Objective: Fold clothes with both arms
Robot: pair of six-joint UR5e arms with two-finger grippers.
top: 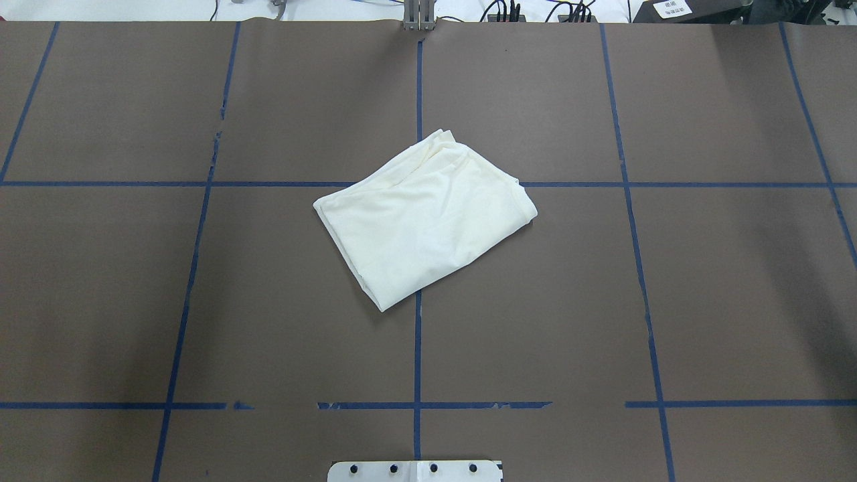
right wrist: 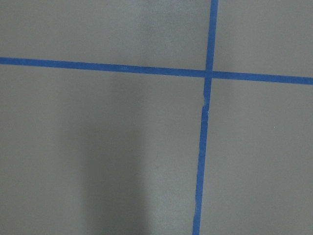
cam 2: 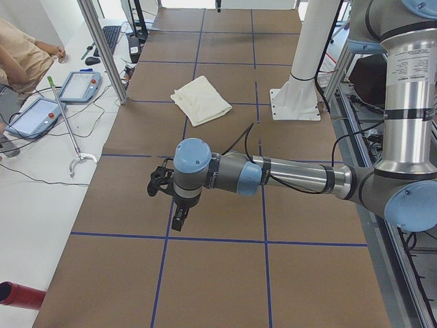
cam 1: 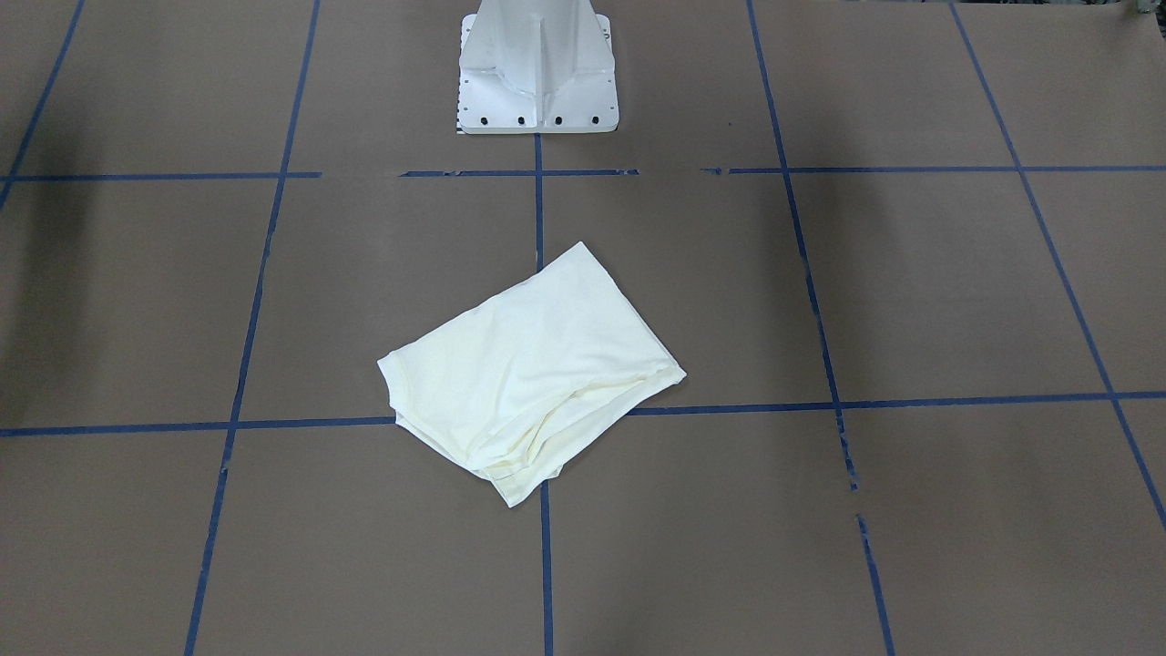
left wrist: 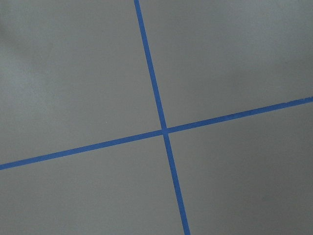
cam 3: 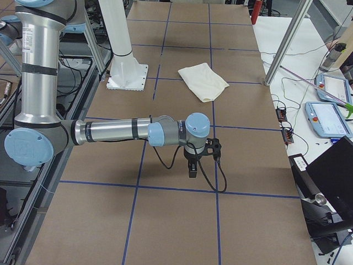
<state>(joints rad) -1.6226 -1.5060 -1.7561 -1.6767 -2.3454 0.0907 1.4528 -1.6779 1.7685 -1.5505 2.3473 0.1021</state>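
Observation:
The cream shirt (cam 1: 533, 364) lies folded into a compact, slightly skewed rectangle at the middle of the table (top: 425, 217). Its cat print is hidden. It also shows far off in the exterior left view (cam 2: 200, 100) and the exterior right view (cam 3: 203, 80). My left gripper (cam 2: 179, 220) hangs over bare table far to my left of the shirt, pointing down. My right gripper (cam 3: 192, 170) hangs the same way far to my right. Both show only in the side views, so I cannot tell whether they are open or shut. Neither holds anything that I can see.
The brown table (top: 268, 301) is crossed by blue tape lines (left wrist: 164, 130). The white pedestal base (cam 1: 537, 73) stands at my edge. A person (cam 2: 20, 55), teach pendants (cam 2: 78, 85) and aluminium posts (cam 2: 102, 48) stand beside the table on the operators' side.

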